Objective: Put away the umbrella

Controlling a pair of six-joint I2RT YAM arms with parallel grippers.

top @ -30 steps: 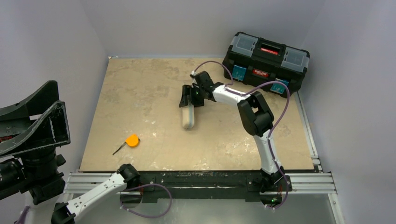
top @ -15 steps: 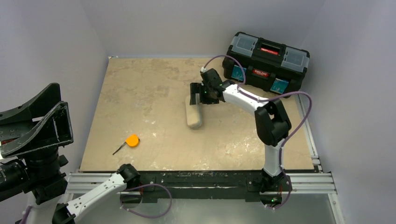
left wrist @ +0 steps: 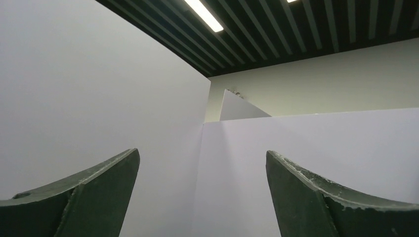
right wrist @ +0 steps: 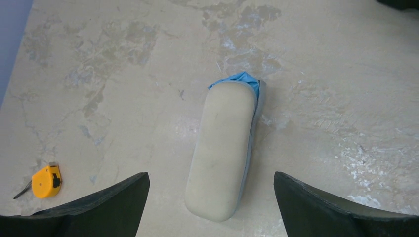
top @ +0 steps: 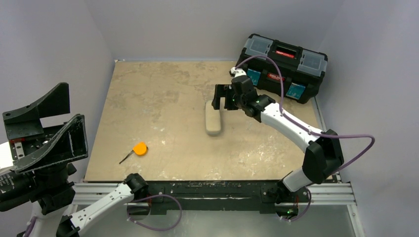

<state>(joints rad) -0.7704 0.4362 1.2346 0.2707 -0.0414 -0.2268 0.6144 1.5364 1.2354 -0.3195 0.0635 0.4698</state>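
A grey-beige oblong case [right wrist: 222, 148] lies flat on the table [top: 148, 98], also seen from above [top: 213, 117]. Of the umbrella, only a fold of light blue fabric [right wrist: 242, 79] shows, poking out of the case's far end; the rest is hidden. My right gripper [right wrist: 210, 180] hovers above the case with its jaws wide on either side of it, touching nothing; in the top view the right gripper [top: 223, 98] hangs over the case's far end. My left gripper [top: 74, 106] is raised off the table's left side, open and empty, facing a blank wall [left wrist: 202, 158].
A small orange tape measure [top: 140, 148] lies near the front left of the table, also in the right wrist view [right wrist: 47, 180]. A black toolbox [top: 281, 66] stands shut at the back right corner. Walls close in the table on three sides.
The right arm swung to the right and the case slid right with it. The right jaws spread wide off the case. The left jaws opened wider.
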